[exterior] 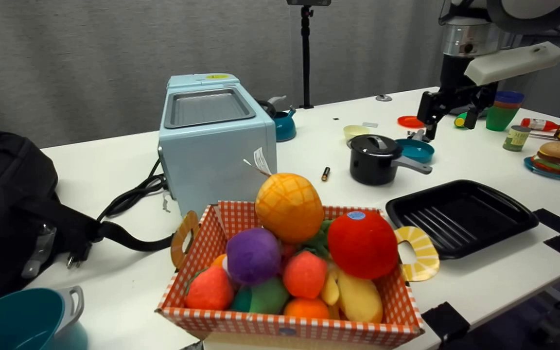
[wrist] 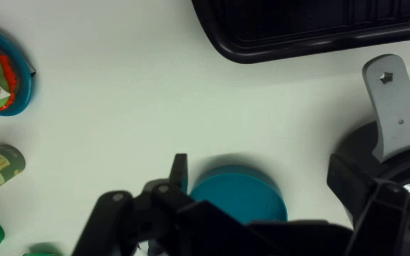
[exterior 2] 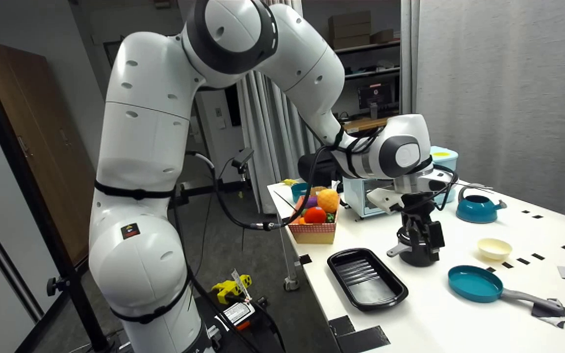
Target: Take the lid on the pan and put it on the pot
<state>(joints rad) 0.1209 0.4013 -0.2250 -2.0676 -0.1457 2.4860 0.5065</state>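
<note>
The small black pot (exterior: 371, 167) stands on the white table, its grey handle (wrist: 392, 113) pointing out toward the black tray. On top of the pot rests the black lid (exterior: 368, 144) with a shiny grip. The teal pan (exterior 2: 475, 283) lies beside the pot, uncovered, and its inside shows in the wrist view. My gripper (wrist: 258, 161) hangs above the table with its jaws wide apart and nothing held. In the wrist view the pan (wrist: 238, 195) appears between the fingers, while the right-hand finger (wrist: 347, 185) overlaps the pot's edge. The far part of the pot is out of that view.
A large black ribbed tray (exterior: 460, 216) lies near the table's edge. The checkered basket of toy fruit (exterior: 285, 318) and a light-blue oven (exterior: 221, 150) stand beyond the pot. A pale bowl (exterior 2: 494, 248), a toy burger (exterior: 555, 158), a can (exterior: 516, 138) and stacked cups (exterior: 502, 112) are around.
</note>
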